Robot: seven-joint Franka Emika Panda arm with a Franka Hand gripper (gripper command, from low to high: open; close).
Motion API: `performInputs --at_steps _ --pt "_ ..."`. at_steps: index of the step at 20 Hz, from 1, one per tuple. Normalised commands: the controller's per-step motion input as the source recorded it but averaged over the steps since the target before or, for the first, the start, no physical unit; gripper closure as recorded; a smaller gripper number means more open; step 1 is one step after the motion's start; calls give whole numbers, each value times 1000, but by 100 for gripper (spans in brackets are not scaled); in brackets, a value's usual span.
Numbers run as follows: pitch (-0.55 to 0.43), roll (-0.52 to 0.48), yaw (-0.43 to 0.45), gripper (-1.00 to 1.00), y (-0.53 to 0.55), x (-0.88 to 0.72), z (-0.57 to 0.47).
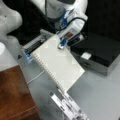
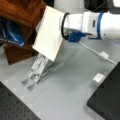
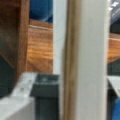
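The claw [image 1: 60, 45] clamps the notebook's [image 1: 58, 63] top edge, jaws nearly closed on the thin pad, so it hangs tilted above the silver stand [image 2: 37, 68] on the grey tabletop [image 2: 72, 85]; the wooden box [image 1: 13, 95] sits beside; a black case [image 1: 100, 52] lies well apart.

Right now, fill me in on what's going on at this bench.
The Franka arm's tool is shut on the top edge of a white spiral notebook, holding it tilted in the air above the grey table. Just below the notebook's lower corner stands a silver stand. In both front views a wooden shelf sits beside it, and a black box lies at a front view's right. The wrist view shows the notebook edge-on.
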Motion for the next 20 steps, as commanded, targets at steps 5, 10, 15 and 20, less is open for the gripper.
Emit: performInputs --at_steps 5,10,15,20 --pt "-197 -335 59 100 -69 86 -440" --pt "-167 -263 -85 100 -62 95 -296" --pt "-160 -178 -45 100 -50 203 -183" --pt "-116 -144 -14 100 -3 225 -56"
